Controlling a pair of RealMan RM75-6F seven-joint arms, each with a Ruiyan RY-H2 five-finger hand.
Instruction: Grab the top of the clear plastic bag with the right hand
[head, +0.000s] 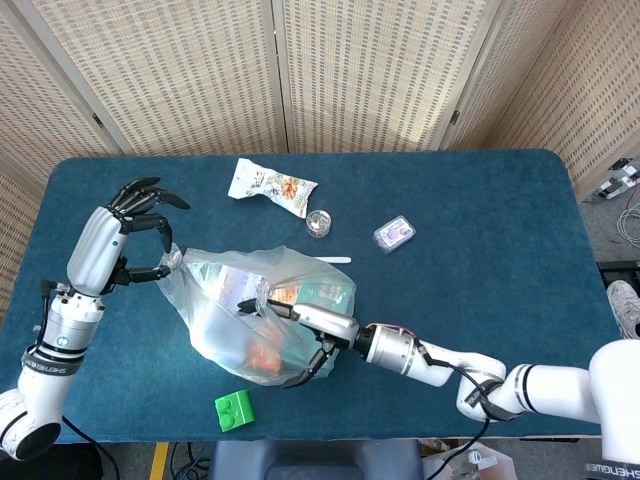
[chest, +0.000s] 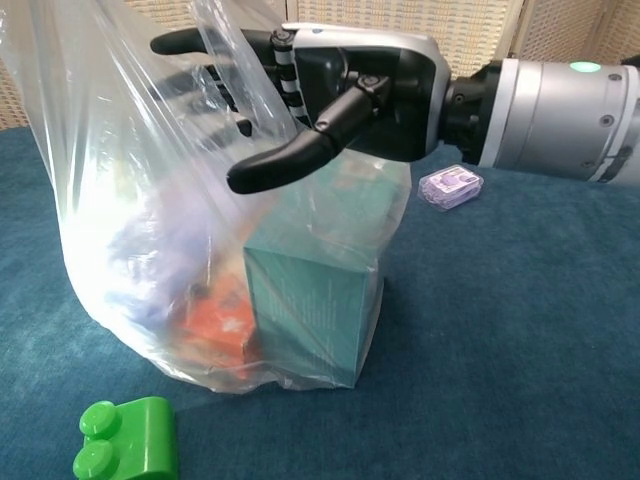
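The clear plastic bag (head: 222, 318) (chest: 120, 190) stands at the table's front middle, holding a teal box (chest: 318, 290) and an orange item (chest: 222, 330). My right hand (head: 303, 328) (chest: 340, 85) is at the bag's top. Its fingers reach left behind an upright fold of plastic and its thumb juts out in front of that fold. Thumb and fingers stay apart, so the fold is not clamped. My left hand (head: 128, 238) pinches the bag's left upper corner and holds it stretched out to the left.
A green block (head: 234, 410) (chest: 125, 438) lies in front of the bag. Behind the bag are a snack packet (head: 271, 186), a small clear cup (head: 319, 222), a white stick (head: 330, 260) and a small purple case (head: 394, 234) (chest: 451, 186). Screens stand behind the table.
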